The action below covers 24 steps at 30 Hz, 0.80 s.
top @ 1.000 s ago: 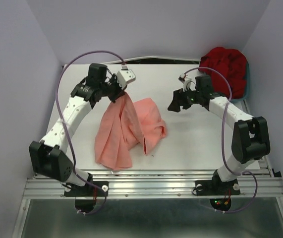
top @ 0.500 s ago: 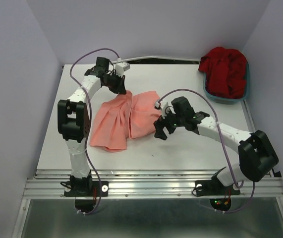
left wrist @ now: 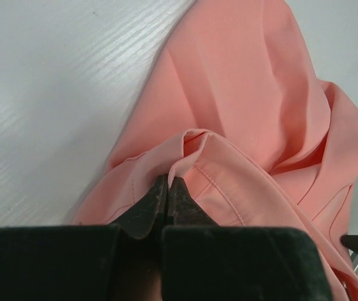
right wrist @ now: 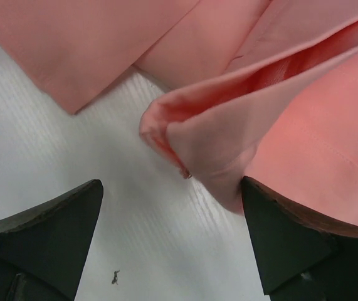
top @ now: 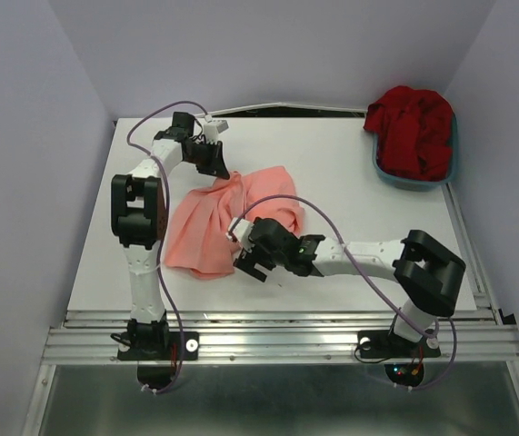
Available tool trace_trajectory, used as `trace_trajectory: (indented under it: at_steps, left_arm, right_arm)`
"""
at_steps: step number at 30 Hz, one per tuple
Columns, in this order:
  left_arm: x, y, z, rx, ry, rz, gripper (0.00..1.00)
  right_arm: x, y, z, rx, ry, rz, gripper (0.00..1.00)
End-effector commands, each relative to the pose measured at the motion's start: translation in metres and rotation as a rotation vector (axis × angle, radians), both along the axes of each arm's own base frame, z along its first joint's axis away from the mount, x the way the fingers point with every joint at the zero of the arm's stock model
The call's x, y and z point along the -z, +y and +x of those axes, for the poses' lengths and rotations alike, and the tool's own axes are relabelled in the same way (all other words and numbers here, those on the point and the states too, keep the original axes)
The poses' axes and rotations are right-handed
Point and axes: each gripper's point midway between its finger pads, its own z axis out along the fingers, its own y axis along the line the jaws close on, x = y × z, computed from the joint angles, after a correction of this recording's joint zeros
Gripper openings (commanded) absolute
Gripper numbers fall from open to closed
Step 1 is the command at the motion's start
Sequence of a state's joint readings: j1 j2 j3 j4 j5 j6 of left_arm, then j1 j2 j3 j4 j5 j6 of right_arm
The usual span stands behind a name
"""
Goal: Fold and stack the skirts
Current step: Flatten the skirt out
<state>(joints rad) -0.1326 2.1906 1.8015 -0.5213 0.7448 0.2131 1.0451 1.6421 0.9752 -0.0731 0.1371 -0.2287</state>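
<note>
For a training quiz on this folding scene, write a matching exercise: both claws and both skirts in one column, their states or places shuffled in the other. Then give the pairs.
Column one
1. left claw
2. right claw
3. salmon-pink skirt
4. deep red skirt

Column two
A. heaped in the teal basin
B. open, a pink cloth corner between its fingers
C. lying rumpled on the table
D. shut on a fold of pink cloth

Pairs: 1-D, 2-B, 3-C, 4-A

Bare table (top: pixel 368 200) right of pink skirt (top: pixel 204 227), teal basin (top: pixel 403 181) blocking far-right corner
</note>
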Motion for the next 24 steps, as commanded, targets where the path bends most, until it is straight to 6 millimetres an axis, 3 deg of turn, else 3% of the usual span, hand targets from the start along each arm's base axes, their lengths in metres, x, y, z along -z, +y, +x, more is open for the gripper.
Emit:
trace_trajectory:
  at_steps: [1, 3, 7, 9, 10, 13, 15, 19, 20, 21, 22, 23, 24]
  left_arm:
    - [-0.021, -0.003, 0.004, 0.000, -0.022, -0.033, 0.00]
    - [-0.021, -0.002, 0.002, 0.002, -0.023, -0.032, 0.00]
    - [-0.026, 0.003, -0.001, 0.000, -0.033, -0.028, 0.00]
    - [-0.031, 0.009, -0.002, -0.008, -0.046, -0.027, 0.00]
    - [-0.033, 0.012, -0.003, -0.012, -0.048, -0.026, 0.00]
    - [-0.050, 0.026, -0.002, -0.027, -0.081, -0.024, 0.00]
    - [-0.074, 0.042, 0.002, -0.036, -0.142, -0.007, 0.00]
    - [-0.131, 0.065, 0.005, -0.028, -0.291, 0.046, 0.00]
    - [-0.146, 0.069, 0.003, 0.001, -0.348, 0.080, 0.00]
    - [-0.159, 0.084, 0.006, -0.014, -0.392, 0.103, 0.00]
    - [-0.178, 0.087, 0.008, -0.005, -0.454, 0.120, 0.00]
    - [-0.195, 0.091, 0.005, 0.005, -0.507, 0.132, 0.00]
    - [-0.211, 0.092, 0.004, 0.035, -0.576, 0.147, 0.00]
  right_arm:
    - [-0.032, 0.024, 0.047, 0.208, -0.130, 0.086, 0.96]
    - [-0.034, 0.027, 0.056, 0.244, -0.156, 0.078, 0.93]
    - [-0.045, 0.024, 0.071, 0.309, -0.227, 0.095, 0.70]
    - [-0.058, 0.018, 0.081, 0.338, -0.253, 0.116, 0.52]
    - [-0.064, 0.016, 0.087, 0.348, -0.266, 0.125, 0.32]
    - [-0.086, -0.007, 0.113, 0.412, -0.291, 0.157, 0.01]
    - [-0.115, -0.031, 0.134, 0.435, -0.308, 0.211, 0.01]
    - [-0.149, -0.067, 0.161, 0.435, -0.334, 0.225, 0.01]
    - [-0.171, -0.067, 0.164, 0.385, -0.353, 0.255, 0.01]
    - [-0.179, -0.074, 0.170, 0.379, -0.354, 0.255, 0.01]
    - [-0.183, -0.094, 0.180, 0.411, -0.353, 0.234, 0.01]
    - [-0.191, -0.097, 0.186, 0.387, -0.355, 0.238, 0.01]
    - [-0.214, -0.103, 0.193, 0.385, -0.375, 0.255, 0.01]
